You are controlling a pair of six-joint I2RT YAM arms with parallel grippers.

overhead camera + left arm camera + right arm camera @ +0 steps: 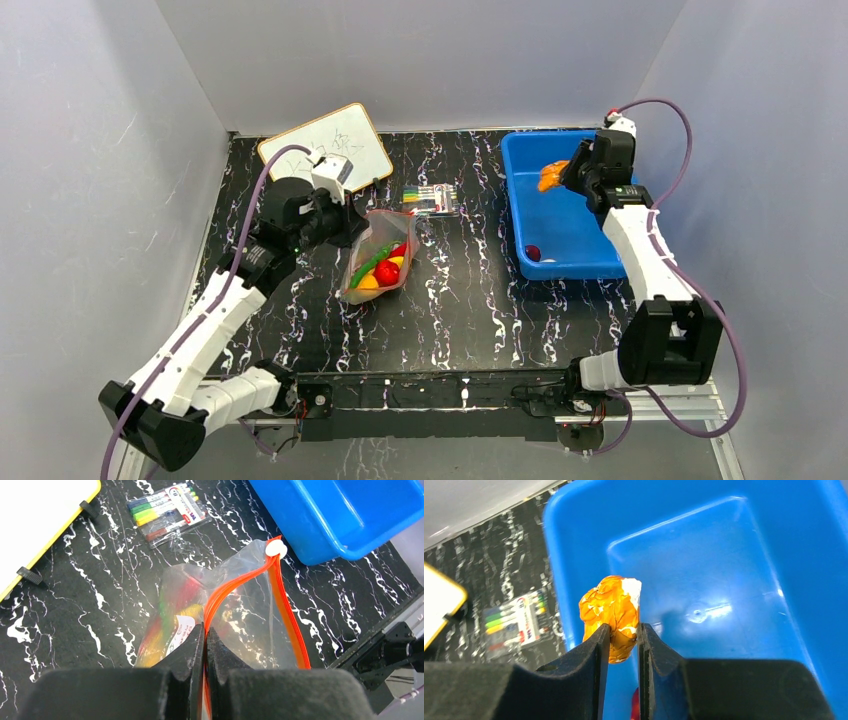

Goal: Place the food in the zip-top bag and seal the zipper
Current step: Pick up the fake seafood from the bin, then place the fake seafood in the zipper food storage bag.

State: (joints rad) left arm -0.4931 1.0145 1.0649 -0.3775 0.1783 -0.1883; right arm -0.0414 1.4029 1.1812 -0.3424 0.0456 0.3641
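The clear zip-top bag (377, 263) lies at the table's middle with a red tomato (387, 272), a green pepper (364, 268) and yellow pieces inside. My left gripper (352, 222) is shut on the bag's orange-red zipper (281, 602) at the mouth edge, seen close in the left wrist view (205, 628). The mouth gapes open, with a white slider (275, 549) at its far end. My right gripper (623, 630) is shut on an orange wrapper (612, 607) with a white patch, held above the blue tub (575, 225). The wrapper also shows in the top view (551, 176).
A small dark red piece (533, 253) lies in the tub's near left corner. A pack of coloured markers (434, 198) lies behind the bag. A yellow-framed whiteboard (325, 145) lies at the back left. Grey walls close in three sides.
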